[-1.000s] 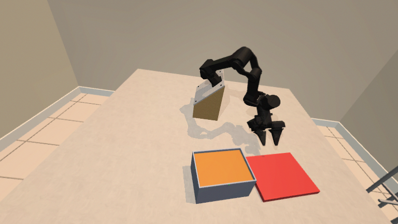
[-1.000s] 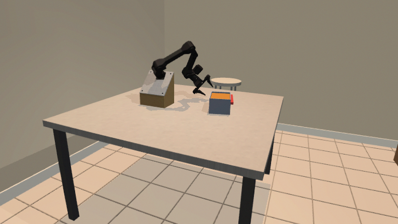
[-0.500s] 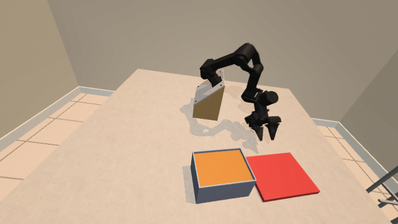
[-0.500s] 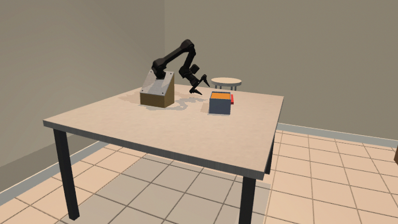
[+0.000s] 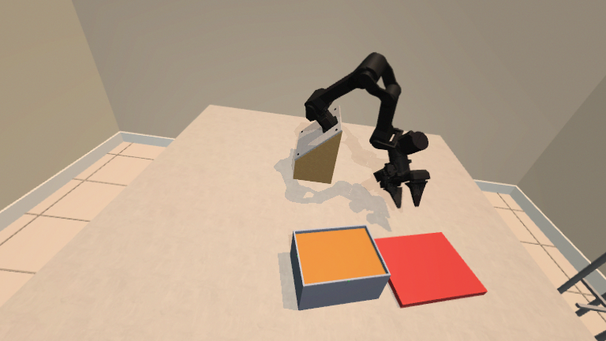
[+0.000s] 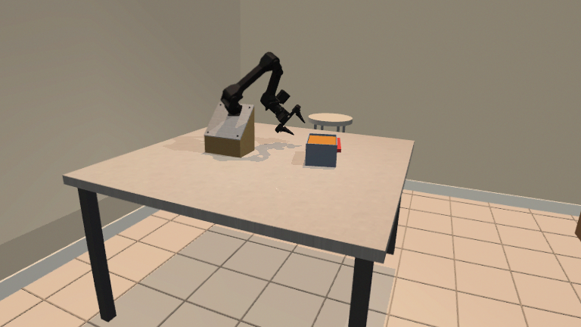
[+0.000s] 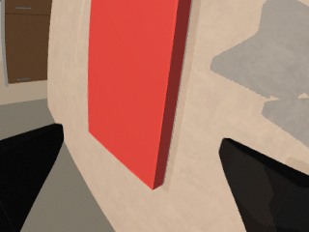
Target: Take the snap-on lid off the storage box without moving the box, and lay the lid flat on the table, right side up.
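Note:
The storage box (image 5: 339,294) (image 6: 321,155) stands upright on the table with its top open and an orange surface (image 5: 339,254) (image 6: 321,140) just inside its rim. The red lid (image 5: 428,265) (image 6: 339,145) (image 7: 130,82) lies flat on the table at the box's right in the top view, smooth face up. Whether lid and box touch is hidden. My gripper (image 5: 408,206) (image 6: 299,128) (image 7: 143,139) is open and empty, above the table, behind the lid in the top view and clear of both lid and box.
The arm's wedge-shaped base (image 5: 316,163) (image 6: 223,145) stands behind the box in the top view. The table edge (image 5: 495,211) runs beyond the lid. A round stool (image 6: 330,118) stands past the table, and a brown cabinet (image 7: 26,45) shows in the wrist view.

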Motion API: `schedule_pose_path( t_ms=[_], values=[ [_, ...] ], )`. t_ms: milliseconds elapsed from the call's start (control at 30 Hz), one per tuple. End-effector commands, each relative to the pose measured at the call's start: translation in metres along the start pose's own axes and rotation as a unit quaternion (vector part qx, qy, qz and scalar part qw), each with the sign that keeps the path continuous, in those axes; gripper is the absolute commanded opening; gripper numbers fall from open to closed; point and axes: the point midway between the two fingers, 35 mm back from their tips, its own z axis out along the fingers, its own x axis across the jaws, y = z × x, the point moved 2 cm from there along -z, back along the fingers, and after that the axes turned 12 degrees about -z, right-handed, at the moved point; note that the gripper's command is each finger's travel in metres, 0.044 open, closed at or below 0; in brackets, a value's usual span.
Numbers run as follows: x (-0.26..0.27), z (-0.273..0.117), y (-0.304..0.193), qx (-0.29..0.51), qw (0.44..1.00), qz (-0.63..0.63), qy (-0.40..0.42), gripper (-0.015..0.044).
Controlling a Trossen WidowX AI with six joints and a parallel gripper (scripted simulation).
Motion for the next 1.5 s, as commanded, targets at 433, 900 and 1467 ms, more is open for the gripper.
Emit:
schedule_pose_path(
  t_ms=[433, 900, 1467],
  values=[
    [0.015, -0.031, 0.004, 0.0, 1.0, 0.001, -0.002, 0.044],
    [0.029, -0.055, 0.006, 0.001, 1.0, 0.001, -0.002, 0.044],
    [0.027, -0.053, 0.005, 0.0, 1.0, 0.001, -0.002, 0.044]
  ],
)
